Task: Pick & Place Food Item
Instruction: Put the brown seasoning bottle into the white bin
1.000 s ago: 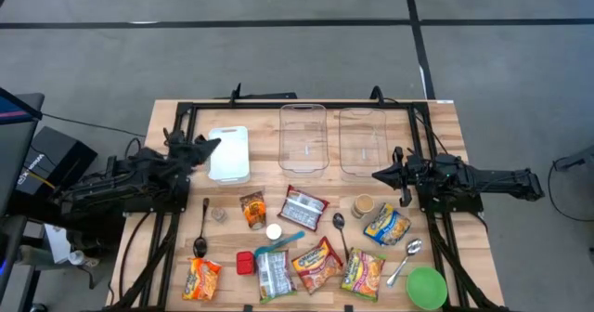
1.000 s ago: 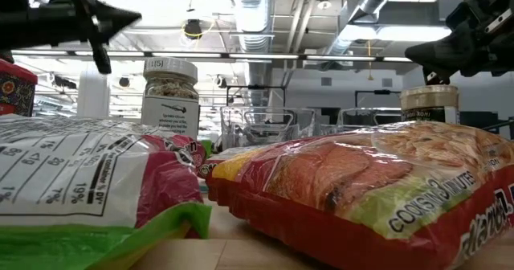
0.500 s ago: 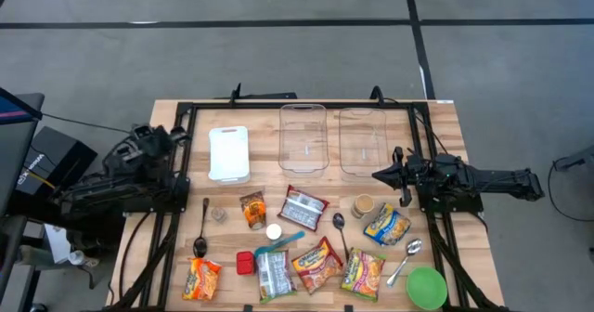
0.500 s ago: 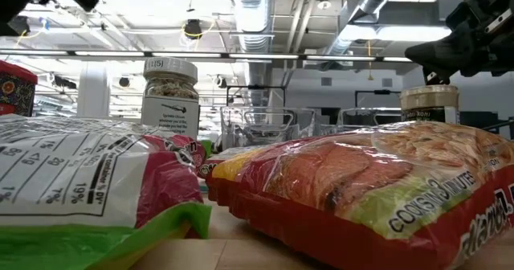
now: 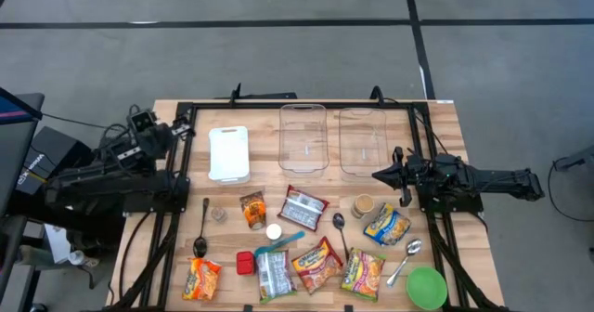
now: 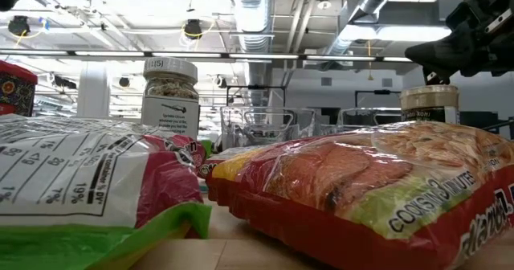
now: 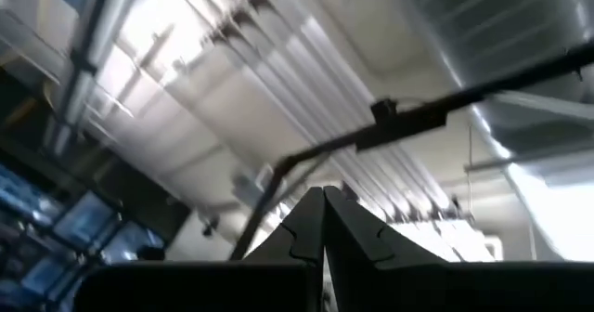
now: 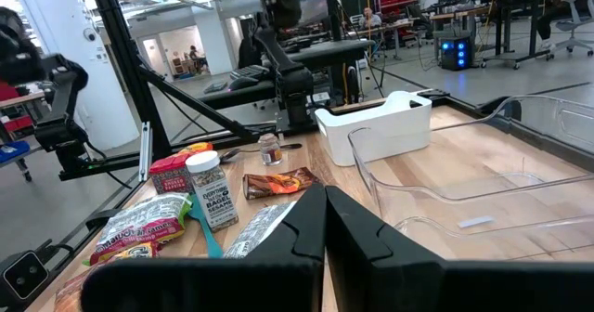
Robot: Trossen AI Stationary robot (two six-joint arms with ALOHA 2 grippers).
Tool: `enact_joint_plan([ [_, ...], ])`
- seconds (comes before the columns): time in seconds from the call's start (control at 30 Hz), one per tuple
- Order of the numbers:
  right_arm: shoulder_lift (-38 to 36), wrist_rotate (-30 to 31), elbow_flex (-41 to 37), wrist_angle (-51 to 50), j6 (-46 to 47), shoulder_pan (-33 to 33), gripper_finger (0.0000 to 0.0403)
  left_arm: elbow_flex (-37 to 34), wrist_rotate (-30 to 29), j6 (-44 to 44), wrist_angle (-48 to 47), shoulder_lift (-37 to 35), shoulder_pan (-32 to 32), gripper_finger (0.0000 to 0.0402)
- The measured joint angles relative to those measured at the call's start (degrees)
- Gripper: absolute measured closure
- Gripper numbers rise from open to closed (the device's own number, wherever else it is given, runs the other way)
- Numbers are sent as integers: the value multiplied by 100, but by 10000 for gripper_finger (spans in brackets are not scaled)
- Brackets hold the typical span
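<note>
— While the overhead shows the whole counter [image 5: 445, 117], what's the left wrist camera giving?
— Only ceiling; the left end effector [image 7: 324, 221] is clenched, empty, pointing up.
— And the right end effector [image 5: 379, 175]?
— Clenched, empty, beside the clear bins, above the food packets [image 5: 317, 264] lying at the counter's front.
— Anything changed?
— The left arm has swung back off the counter's edge.

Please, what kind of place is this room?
Probably a robotics lab or workshop hall: bare ducts run across the ceiling, desks with computers stand behind, and a wooden table carries test items such as noodle packets.
</note>
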Motion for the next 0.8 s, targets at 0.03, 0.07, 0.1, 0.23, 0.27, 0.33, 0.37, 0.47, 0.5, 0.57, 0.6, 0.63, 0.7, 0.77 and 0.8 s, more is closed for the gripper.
enact_joint_plan([
  [0.03,0,0,-2,0,2,0,403,174,166,-34,2,200,-40,400],
  [0.07,-1,1,-2,1,0,0,403,336,293,-94,-2,396,-96,400],
  [0.1,0,0,0,0,1,2,403,513,428,-113,-4,596,-166,400],
  [0.23,0,2,0,1,0,0,403,1086,741,-122,-325,1222,-520,401],
  [0.27,0,2,-2,2,2,0,403,1195,785,-119,-480,1345,-609,401],
  [0.33,0,0,-2,2,2,2,403,1378,884,-3,-893,1561,-792,401],
  [0.37,0,0,-2,0,2,2,403,1445,934,107,-1171,1644,-889,401],
  [0.47,0,0,0,1,0,0,403,1583,955,499,-2296,1808,-1162,401],
  [0.5,0,2,0,1,1,1,403,1605,955,636,-2728,1838,-1252,401],
  [0.57,0,0,0,0,0,0,403,1650,944,776,-3609,1869,-1405,401],
  [0.6,0,2,0,2,2,0,403,1651,915,791,-4073,1868,-1491,401],
  [0.63,-1,0,-1,2,0,0,403,1651,861,794,-4553,1867,-1580,401],
  [0.7,0,2,0,0,2,0,403,1651,656,798,-5491,1869,-1785,401],
  [0.77,0,2,-2,0,1,0,403,1651,505,749,-6347,1867,-2022,401],
  [0.8,-1,0,-1,1,1,0,403,1651,421,678,-6723,1867,-2168,401],
])
